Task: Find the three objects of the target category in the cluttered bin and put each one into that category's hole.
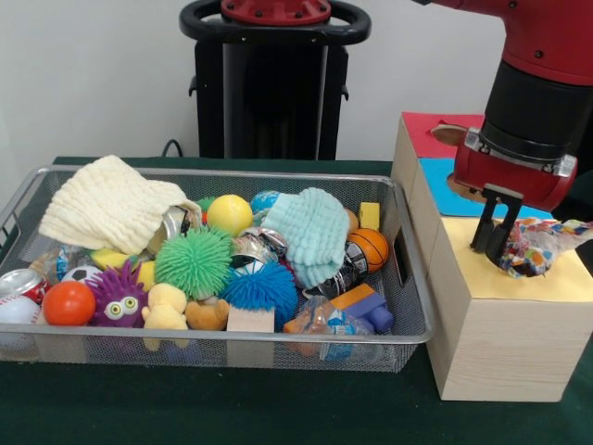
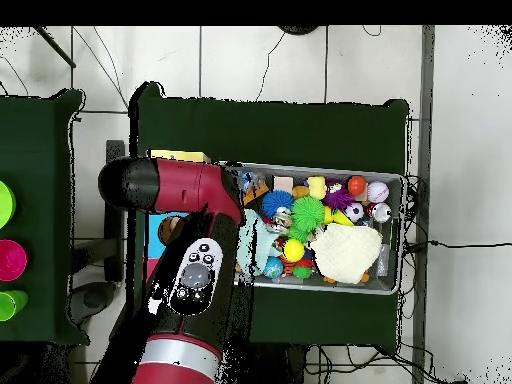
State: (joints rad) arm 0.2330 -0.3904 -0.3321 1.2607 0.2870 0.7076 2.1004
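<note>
In the front view my gripper hangs over the yellow-topped section of the long wooden box, right of the bin. It is shut on a crumpled wrapper with multicoloured dots, which rests at the top of that section and spreads to the right. The silver wire-mesh bin lies on the green table, full of toys. A crinkly clear printed wrapper lies at its front right corner. In the overhead view my arm hides the gripper and most of the box; the bin shows to its right.
The box also has a blue-topped section and a red-topped one with a hole. The bin holds a cream cloth, a pale blue cloth, spiky balls, dented cans, a small basketball and blocks.
</note>
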